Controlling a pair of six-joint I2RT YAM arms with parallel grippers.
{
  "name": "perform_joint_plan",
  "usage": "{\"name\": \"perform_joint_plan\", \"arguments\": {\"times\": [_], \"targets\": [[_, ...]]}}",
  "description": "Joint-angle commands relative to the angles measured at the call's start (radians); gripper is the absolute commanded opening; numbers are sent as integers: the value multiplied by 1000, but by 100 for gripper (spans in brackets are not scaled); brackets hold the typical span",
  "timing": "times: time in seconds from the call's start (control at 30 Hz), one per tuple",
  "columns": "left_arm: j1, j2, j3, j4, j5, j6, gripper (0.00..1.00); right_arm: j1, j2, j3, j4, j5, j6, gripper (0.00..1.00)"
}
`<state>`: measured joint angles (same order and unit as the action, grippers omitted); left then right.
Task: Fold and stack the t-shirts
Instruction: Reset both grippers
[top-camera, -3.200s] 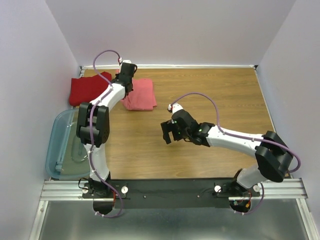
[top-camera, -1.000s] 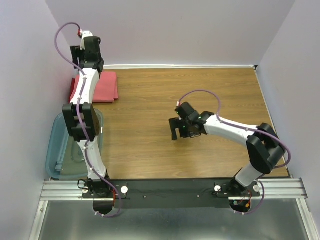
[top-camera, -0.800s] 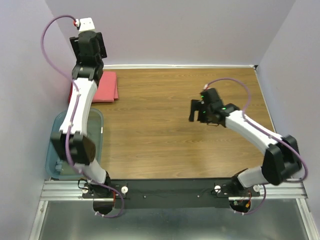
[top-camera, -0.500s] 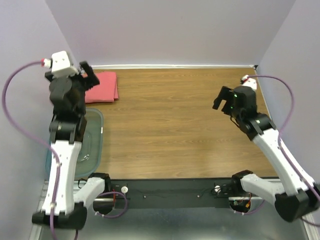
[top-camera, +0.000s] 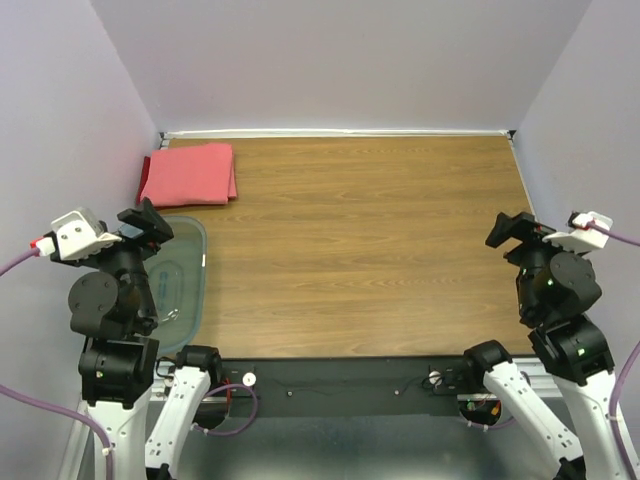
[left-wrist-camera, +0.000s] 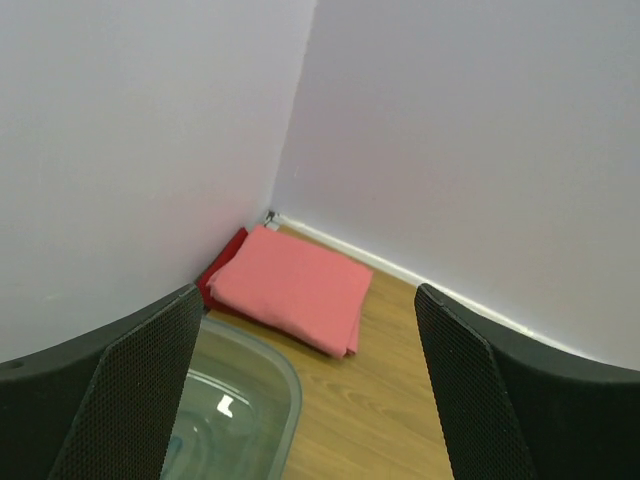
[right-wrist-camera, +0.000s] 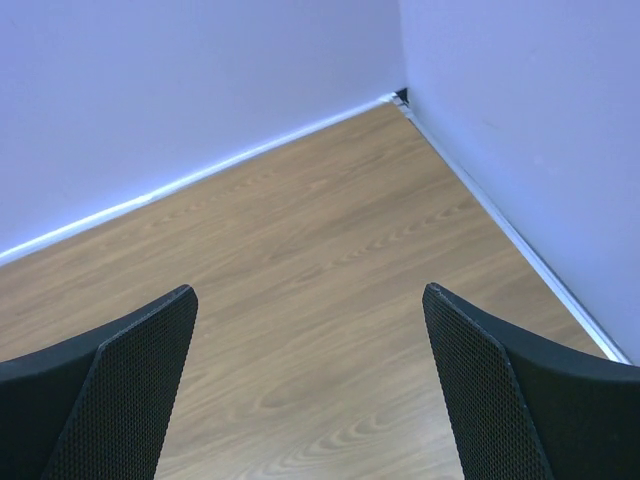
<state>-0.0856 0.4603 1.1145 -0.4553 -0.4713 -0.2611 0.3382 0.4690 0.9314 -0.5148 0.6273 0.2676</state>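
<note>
The salmon-pink t-shirt (top-camera: 188, 172) lies folded in the far left corner of the table, on top of the deep red t-shirt (top-camera: 146, 172), of which only a thin edge shows. In the left wrist view the pink t-shirt (left-wrist-camera: 295, 285) covers the red t-shirt (left-wrist-camera: 222, 264) the same way. My left gripper (top-camera: 145, 222) is raised near its base, well back from the stack, open and empty (left-wrist-camera: 308, 292). My right gripper (top-camera: 512, 230) is raised at the near right, open and empty (right-wrist-camera: 308, 291), over bare wood.
A clear bluish plastic bin (top-camera: 203, 262) sits along the left edge, just in front of the stack, and it also shows in the left wrist view (left-wrist-camera: 285, 385). Lilac walls close the table on the left, back and right.
Both arms have drawn back from the table to raised poses by their bases. The left gripper left the stack and opened wider. The pink t-shirt has moved from beside the red one onto it.
</note>
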Motion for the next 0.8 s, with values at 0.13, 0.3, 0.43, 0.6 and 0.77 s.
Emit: {"name": "perform_joint_plan", "arguments": {"times": [0.13,0.3,0.43,0.6,0.77], "targets": [[-43,-97,-155,39,-63,-44,94,-2,-127,-140,-4,88,-1,100],[-48,-173,-196,122,-35,-43,94,-2,-144,-151,-1,61,-5,100],[-48,-204,-245,150,-64,-58,94,-2,-144,-154,10,43,-19,100],[-48,-190,-257,167,-61,-55,94,-2,-155,-166,15,31,-13,100],[-48,-183,-289,178,-46,-66,94,-2,-156,-163,21,15,-13,100]]}}
